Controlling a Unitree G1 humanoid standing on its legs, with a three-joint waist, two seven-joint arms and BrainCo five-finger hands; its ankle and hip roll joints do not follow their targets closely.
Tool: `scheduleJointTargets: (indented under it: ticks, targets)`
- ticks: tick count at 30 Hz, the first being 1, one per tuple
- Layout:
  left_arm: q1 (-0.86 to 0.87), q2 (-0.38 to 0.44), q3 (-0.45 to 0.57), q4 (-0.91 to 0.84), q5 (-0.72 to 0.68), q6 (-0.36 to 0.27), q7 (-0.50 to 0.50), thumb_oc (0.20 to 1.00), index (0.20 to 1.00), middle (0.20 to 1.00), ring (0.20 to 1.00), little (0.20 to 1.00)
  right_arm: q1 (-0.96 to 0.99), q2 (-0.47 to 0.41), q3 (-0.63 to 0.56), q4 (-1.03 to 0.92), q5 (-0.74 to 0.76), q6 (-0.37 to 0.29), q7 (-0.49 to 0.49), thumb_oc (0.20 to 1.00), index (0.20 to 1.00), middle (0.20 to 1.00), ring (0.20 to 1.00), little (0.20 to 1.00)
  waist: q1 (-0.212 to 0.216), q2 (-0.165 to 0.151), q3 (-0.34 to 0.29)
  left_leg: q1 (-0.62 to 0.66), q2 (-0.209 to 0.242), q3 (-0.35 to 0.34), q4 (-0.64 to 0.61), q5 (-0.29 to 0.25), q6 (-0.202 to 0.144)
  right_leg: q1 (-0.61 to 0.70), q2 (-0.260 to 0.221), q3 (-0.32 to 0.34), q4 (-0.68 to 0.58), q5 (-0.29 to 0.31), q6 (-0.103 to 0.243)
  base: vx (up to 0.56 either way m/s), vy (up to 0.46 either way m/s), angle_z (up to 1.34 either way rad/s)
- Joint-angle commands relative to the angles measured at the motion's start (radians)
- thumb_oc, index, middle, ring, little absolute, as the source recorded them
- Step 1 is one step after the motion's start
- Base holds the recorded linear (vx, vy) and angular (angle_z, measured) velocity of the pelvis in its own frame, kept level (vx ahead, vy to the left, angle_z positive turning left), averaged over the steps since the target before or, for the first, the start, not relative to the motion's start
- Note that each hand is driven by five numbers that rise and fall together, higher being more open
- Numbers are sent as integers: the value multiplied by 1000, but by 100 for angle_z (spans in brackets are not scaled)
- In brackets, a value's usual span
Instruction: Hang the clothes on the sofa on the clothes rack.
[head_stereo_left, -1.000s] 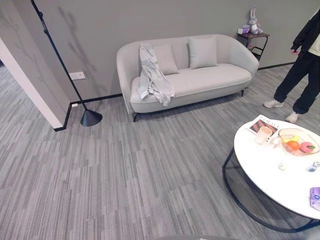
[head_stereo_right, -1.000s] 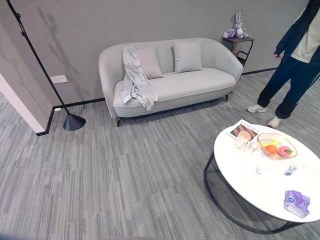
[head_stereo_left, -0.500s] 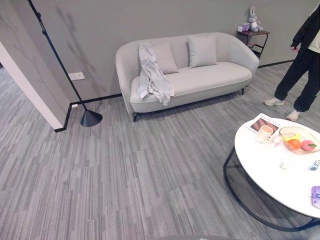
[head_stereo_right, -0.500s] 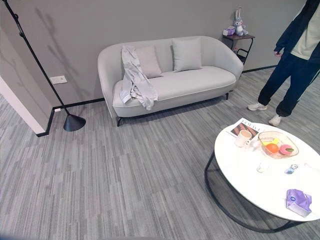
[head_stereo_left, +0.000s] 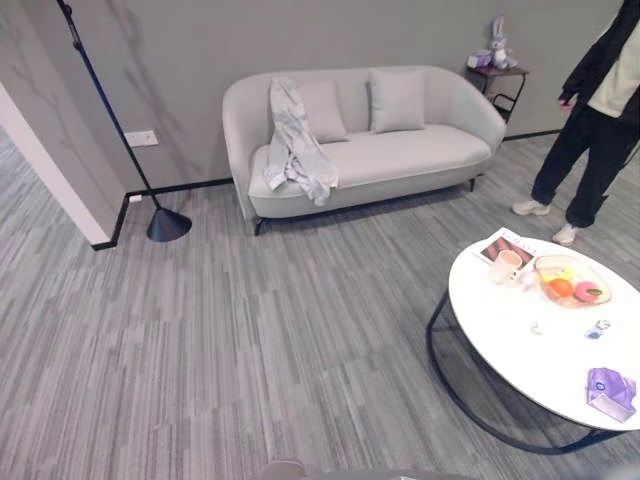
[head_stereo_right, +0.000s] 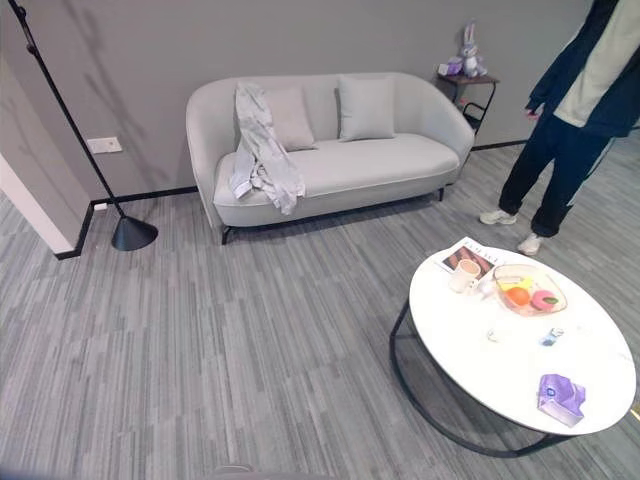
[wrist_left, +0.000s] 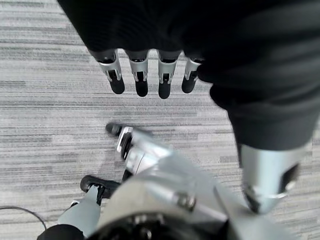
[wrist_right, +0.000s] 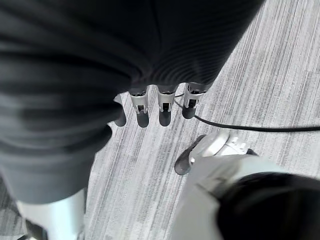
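At the upper left of the left eye view a black floor lamp leans up the grey wall, its cone base on the carpet. Just right of it, upper centre, stands the pale sofa, and the clothes, a light grey garment, hang over its left backrest and spill down onto the seat beside two cushions. Further right, in the upper right corner, a small side table carries a toy rabbit, and a person in dark trousers stands there. At the lower right sits a round white table with a cup, a fruit bowl and a purple pack on it.

The left hand hangs over bare carpet in its wrist view, fingers straight and relaxed, holding nothing. The right hand hangs likewise, fingers loose and empty.

The step in hand appears to be the approach: the garment lies well apart from both hands. Next the robot likely needs to walk up to the sofa's left end and reach for the garment. A clothes rack cannot be made out here.
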Motion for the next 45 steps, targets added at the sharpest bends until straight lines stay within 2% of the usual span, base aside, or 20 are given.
scheduleJointTargets:
  ticks: [1, 9, 12, 15, 16, 17, 19, 21, 24, 26, 28, 30, 32, 36, 38, 40, 41, 42, 43, 45]
  targets:
    - [33, -111, 7, 40, -7, 17, -13, 1000, 1000, 1000, 1000, 1000, 16, 3, -30, 7, -7, -1, 0, 1000, 1000, 1000, 1000, 1000, 52, 28, 4, -42, -86, 58, -238, 35, 43, 116, -14, 99, -36, 172, 119, 345, -12, 9]
    - [40, -109, 7, 46, -2, 18, -15, 1000, 1000, 1000, 1000, 1000, 19, 13, -27, 1, -12, -1, 2, 1000, 1000, 1000, 1000, 1000, 70, 31, 6, -49, -116, 79, -311, 46, 39, 137, 1, 111, -37, 170, 118, 106, -3, -30]
    - [50, -101, -13, 48, 11, 17, -19, 1000, 1000, 1000, 1000, 1000, 24, 38, -8, -13, -15, -8, 3, 1000, 1000, 1000, 1000, 1000, 121, 60, 18, -111, -191, 98, -512, 62, 42, 194, 52, 145, -19, 148, 108, 335, 19, -3]
    - [67, -91, -33, 58, 22, 13, -26, 1000, 1000, 1000, 1000, 1000, 25, 42, 12, -10, -16, -10, 5, 1000, 1000, 1000, 1000, 1000, 168, 63, 40, -178, -216, 105, -541, 59, 40, 269, 50, 188, -3, 141, 103, 602, 97, -8]
    - [115, -71, -28, 112, 63, 2, -12, 1000, 1000, 1000, 1000, 1000, 7, 76, 29, -14, -52, -32, 0, 1000, 1000, 1000, 1000, 1000, 211, 56, -93, -88, -191, 59, -568, 125, 54, 312, 13, 217, 50, 176, 100, 2064, 483, -55]
    - [115, -57, -17, 109, 53, -7, 8, 1000, 1000, 1000, 1000, 1000, -9, 91, 36, -8, -57, -32, -1, 1000, 1000, 1000, 1000, 1000, 226, 55, -193, 38, -171, 49, -617, 133, 53, 291, -40, 136, 240, 177, 101, 2017, 543, -84]
    - [71, -77, -51, 80, 57, -15, 22, 1000, 1000, 1000, 1000, 1000, -43, 102, 58, -48, -52, -33, -2, 1000, 1000, 1000, 1000, 1000, 199, 138, -168, 227, -145, 40, -663, 130, 54, 196, -80, 12, 566, 149, 73, 1181, 431, -200]
    - [38, -83, -79, 57, 76, -19, 33, 1000, 1000, 1000, 1000, 1000, -72, 128, 73, -95, -38, -41, -1, 1000, 1000, 1000, 1000, 1000, 145, 197, -106, 395, -131, 19, -724, 115, 64, 8, -79, -52, 695, 70, 71, 715, 274, -161]
    - [23, -88, -111, 38, 87, -26, 43, 1000, 1000, 1000, 1000, 1000, -82, 130, 79, -144, -26, -44, 7, 1000, 1000, 1000, 1000, 1000, 107, 215, -72, 457, -133, 13, -742, 107, 60, -89, -63, -69, 609, 72, 92, 346, 12, 2]
    - [21, -85, -118, 15, 89, -25, 45, 1000, 1000, 1000, 1000, 1000, -87, 129, 77, -182, -16, -36, 16, 1000, 1000, 1000, 1000, 1000, 66, 219, -51, 502, -141, -13, -758, 88, 48, -148, -81, -80, 305, 100, 112, 463, -98, 25]
    - [23, -84, -121, 18, 97, -27, 46, 1000, 1000, 1000, 1000, 1000, -88, 128, 75, -190, -14, -32, 16, 1000, 1000, 1000, 1000, 1000, 50, 225, -46, 523, -134, -27, -761, 76, 47, -181, -89, -72, 186, 113, 119, 232, -54, 95]
    - [23, -84, -121, 18, 97, -27, 46, 1000, 1000, 1000, 1000, 1000, -88, 128, 75, -190, -14, -32, 16, 1000, 1000, 1000, 1000, 1000, 50, 225, -46, 524, -134, -27, -761, 76, 47, -180, -89, -72, 186, 113, 119, 208, -58, 54]
    - [20, -83, -128, 29, 103, -27, 42, 1000, 1000, 1000, 1000, 1000, -100, 140, 66, -232, 12, -22, 29, 1000, 1000, 1000, 1000, 1000, 14, 247, -31, 590, -82, -62, -761, 41, 45, -321, -118, -83, -57, 146, 153, 563, -181, 8]
    - [17, -83, -130, 36, 104, -26, 46, 1000, 1000, 1000, 1000, 1000, -111, 144, 67, -249, 18, -17, 32, 1000, 1000, 1000, 1000, 1000, -5, 252, -20, 624, -57, -87, -753, 35, 49, -409, -131, -53, -72, 158, 163, 335, -111, 35]
    - [11, -77, -129, 57, 118, -22, 49, 1000, 1000, 1000, 1000, 1000, -116, 133, 48, -280, 47, -14, 35, 1000, 1000, 1000, 1000, 1000, -33, 229, -31, 673, -5, -153, -759, 18, 64, -413, -161, 30, -61, 185, 166, 723, -342, 17]
    - [18, -71, -117, 56, 119, -23, 51, 1000, 1000, 1000, 1000, 1000, -127, 135, 81, -274, 16, -23, 39, 1000, 1000, 1000, 1000, 1000, -31, 211, -48, 673, 27, -165, -749, 32, 62, -404, -158, 13, -17, 208, 170, 686, -396, 99]
    - [20, -64, -100, 50, 111, -24, 58, 1000, 1000, 1000, 1000, 1000, -135, 129, 109, -237, -17, -33, 38, 1000, 1000, 1000, 1000, 1000, -22, 205, -62, 683, 97, -167, -729, 53, 61, -400, -127, 38, 75, 220, 188, 587, -337, 98]
    - [20, -64, -100, 49, 112, -24, 58, 1000, 1000, 1000, 1000, 1000, -136, 129, 110, -236, -17, -34, 38, 1000, 1000, 1000, 1000, 1000, -22, 204, -64, 681, 96, -168, -729, 54, 61, -404, -129, 39, 78, 219, 188, 720, -442, 72]
    - [22, -60, -90, 34, 104, -24, 57, 1000, 1000, 1000, 1000, 1000, -134, 119, 117, -209, -15, -40, 32, 1000, 1000, 1000, 1000, 1000, -13, 190, -93, 655, 156, -159, -668, 68, 70, -370, -114, 38, 94, 215, 195, 499, -335, 55]
    - [27, -60, -81, 6, 95, -21, 53, 1000, 1000, 1000, 1000, 1000, -126, 107, 136, -221, -19, -44, 24, 1000, 1000, 1000, 1000, 1000, 1, 159, -112, 594, 187, -143, -545, 89, 89, -296, -107, 35, 76, 213, 181, 633, -418, 55]
